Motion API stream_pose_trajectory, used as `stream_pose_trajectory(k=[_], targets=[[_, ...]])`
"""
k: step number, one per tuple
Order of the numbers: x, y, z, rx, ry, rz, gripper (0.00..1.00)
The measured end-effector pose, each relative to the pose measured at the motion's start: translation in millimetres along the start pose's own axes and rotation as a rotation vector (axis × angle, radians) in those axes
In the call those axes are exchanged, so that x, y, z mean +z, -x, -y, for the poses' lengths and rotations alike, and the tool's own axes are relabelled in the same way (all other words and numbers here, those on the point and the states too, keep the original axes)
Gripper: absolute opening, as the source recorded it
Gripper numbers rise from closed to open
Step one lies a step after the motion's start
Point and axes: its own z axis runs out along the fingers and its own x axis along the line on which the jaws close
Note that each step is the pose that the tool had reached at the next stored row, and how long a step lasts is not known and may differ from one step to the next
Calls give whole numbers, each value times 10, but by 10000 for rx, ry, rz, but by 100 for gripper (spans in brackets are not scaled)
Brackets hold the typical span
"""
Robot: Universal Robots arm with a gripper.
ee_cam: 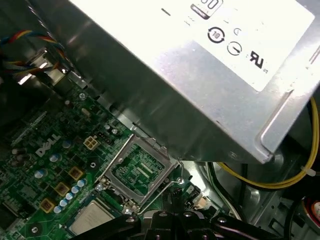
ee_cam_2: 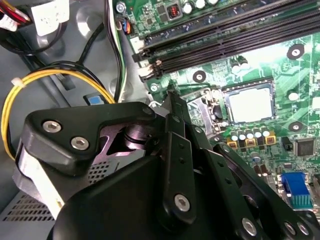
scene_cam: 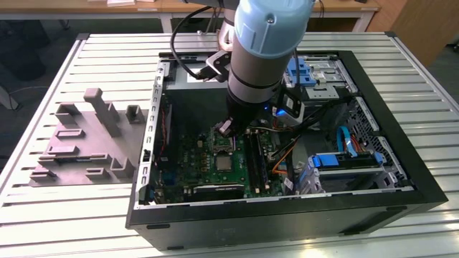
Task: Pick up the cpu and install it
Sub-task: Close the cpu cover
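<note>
The cpu point(scene_cam: 224, 161) lies flat in its socket on the green motherboard point(scene_cam: 195, 164), pale silver top up; it also shows as the cpu point(ee_cam_2: 250, 105) and the cpu point(ee_cam: 92, 218) in the wrist views. The silver socket frame point(ee_cam: 137, 170) stands tilted open beside it, with a thin wire lever at its edge. My gripper point(scene_cam: 227, 129) hangs just above that frame point(scene_cam: 222, 141), down inside the case. Its black fingers come to a point with the tips together, the gripper point(ee_cam_2: 170, 95) holding nothing I can see. The gripper point(ee_cam: 173, 199) sits close to the lever and apart from the cpu.
The open black PC case point(scene_cam: 401, 134) walls in the arm. A silver power supply point(ee_cam: 200, 75) sits close above the socket, with yellow cables point(ee_cam_2: 50, 75) and memory slots point(ee_cam_2: 225, 35) nearby. A grey moulded tray point(scene_cam: 79, 145) lies outside the case at the exterior view's left.
</note>
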Motion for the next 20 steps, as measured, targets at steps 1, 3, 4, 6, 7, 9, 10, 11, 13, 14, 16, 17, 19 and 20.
stream_pose_trajectory(k=[1,3,4,6,7,9,10,11,13,14,16,17,19,20], targets=[[6,8,2,-1,13,11,11],[17,27,3,-2,51,40,11],[23,36,3,-4,74,61,11],[33,46,4,-6,130,105,11],[38,46,4,-6,160,130,11],[42,48,4,-8,183,149,11],[42,48,5,-8,184,149,11],[43,48,5,-9,185,150,11],[44,48,5,-9,185,150,11],[44,48,5,-9,185,150,11],[44,48,6,-9,185,150,11],[44,48,6,-9,185,150,11],[44,48,6,-9,185,150,11],[45,48,6,-9,185,150,11]])
